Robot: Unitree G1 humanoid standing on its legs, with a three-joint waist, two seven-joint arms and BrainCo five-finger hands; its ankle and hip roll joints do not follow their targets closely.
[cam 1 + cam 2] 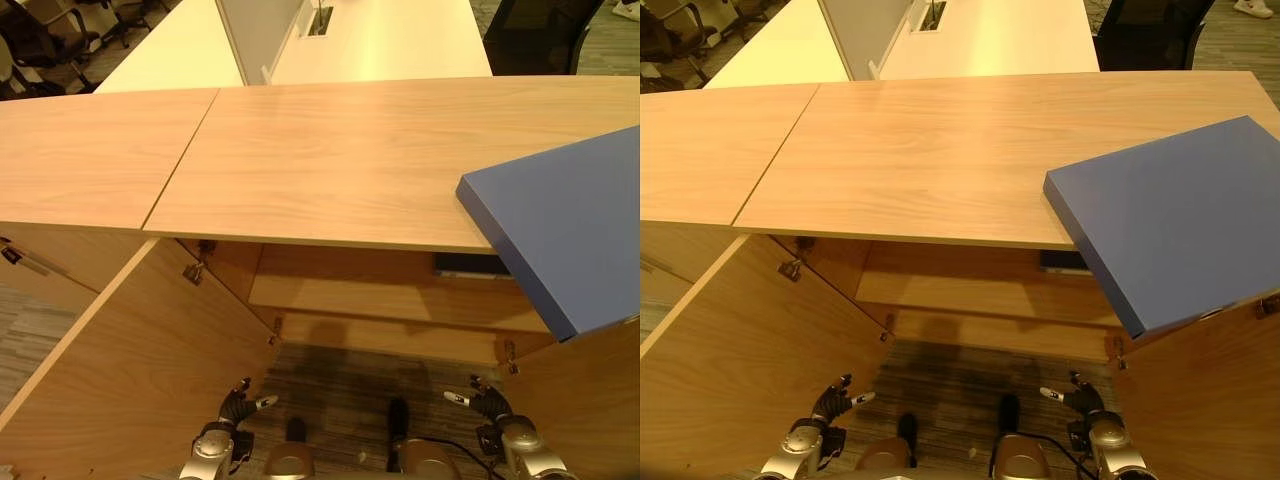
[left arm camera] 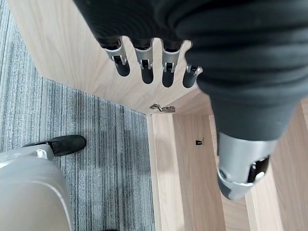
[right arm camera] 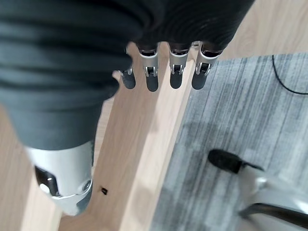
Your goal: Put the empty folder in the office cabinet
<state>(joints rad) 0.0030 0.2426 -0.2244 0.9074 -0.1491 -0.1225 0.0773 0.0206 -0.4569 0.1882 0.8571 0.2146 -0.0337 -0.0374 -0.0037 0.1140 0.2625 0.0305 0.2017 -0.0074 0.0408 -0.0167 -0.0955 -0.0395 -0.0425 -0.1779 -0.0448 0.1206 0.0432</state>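
Blue and flat, the folder (image 1: 1175,215) lies on the cabinet top (image 1: 940,150), overhanging its right front edge above your right hand (image 1: 1080,400) (the nearer), which, like the left hand (image 1: 832,402), hangs low, fingers loosely extended, holding nothing.

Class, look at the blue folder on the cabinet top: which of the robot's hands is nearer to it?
The right hand. It hangs low, below the blue folder that overhangs the cabinet top. The left hand hangs low too, further off by the open left door.
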